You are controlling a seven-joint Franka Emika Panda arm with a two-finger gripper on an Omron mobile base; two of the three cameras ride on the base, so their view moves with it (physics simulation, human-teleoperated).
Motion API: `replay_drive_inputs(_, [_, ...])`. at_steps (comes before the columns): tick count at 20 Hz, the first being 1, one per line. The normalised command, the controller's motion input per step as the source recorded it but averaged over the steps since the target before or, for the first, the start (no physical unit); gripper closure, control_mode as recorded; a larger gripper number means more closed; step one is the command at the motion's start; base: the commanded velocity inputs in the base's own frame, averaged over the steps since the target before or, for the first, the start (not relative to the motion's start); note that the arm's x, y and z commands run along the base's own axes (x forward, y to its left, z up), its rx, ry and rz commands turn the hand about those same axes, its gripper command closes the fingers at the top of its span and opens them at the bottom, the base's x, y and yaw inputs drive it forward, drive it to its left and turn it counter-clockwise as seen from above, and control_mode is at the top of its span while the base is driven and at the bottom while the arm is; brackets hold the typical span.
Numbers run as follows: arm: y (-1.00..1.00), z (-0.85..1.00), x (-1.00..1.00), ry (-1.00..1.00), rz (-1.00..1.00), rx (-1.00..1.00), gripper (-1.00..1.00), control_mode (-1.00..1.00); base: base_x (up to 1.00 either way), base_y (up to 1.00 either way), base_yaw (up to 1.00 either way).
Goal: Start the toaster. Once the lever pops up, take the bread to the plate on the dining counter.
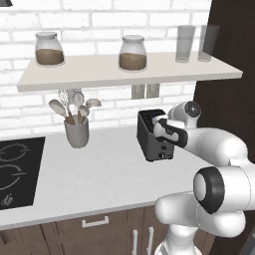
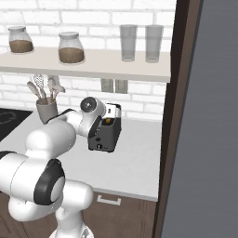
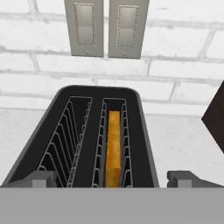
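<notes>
End effector (image 3: 112, 178) hovers over the toaster (image 3: 87, 135) on the tabletop (image 1: 99, 174), fingers spread wide, holding nothing. Bread (image 3: 113, 148) sits in the right slot. Starting step apparently in hand; next move calls for pressing the lever, its position unclear here.

A white brick wall (image 1: 99, 20) backs a white tabletop (image 1: 99, 174) with dark wood drawers (image 1: 94, 226) below. A pale shelf (image 1: 124, 72) carries two jars (image 1: 49, 49) and two glasses (image 1: 185, 44). Two light switches (image 3: 106, 28) sit under it. A black hob (image 1: 15, 172) lies left, beside a grey pot of utensils (image 1: 76, 130).
</notes>
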Motion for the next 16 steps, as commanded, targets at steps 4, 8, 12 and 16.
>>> replay_drive_inputs(4, [0.00, 0.00, 0.00, 0.00, 0.00, 0.00, -1.00, -1.00, 0.00, 0.00, 0.00])
replay_drive_inputs(8, [0.00, 0.00, 0.00, 0.00, 0.00, 0.00, -1.00, -1.00, 0.00, 0.00, 0.00])
replay_drive_inputs(12, [0.00, 0.00, 0.00, 0.00, 0.00, 0.00, -1.00, -1.00, 0.00, 0.00, 0.00])
replay_drive_inputs(16, [0.00, 0.00, 0.00, 0.00, 0.00, 0.00, -1.00, -1.00, 0.00, 0.00, 0.00])
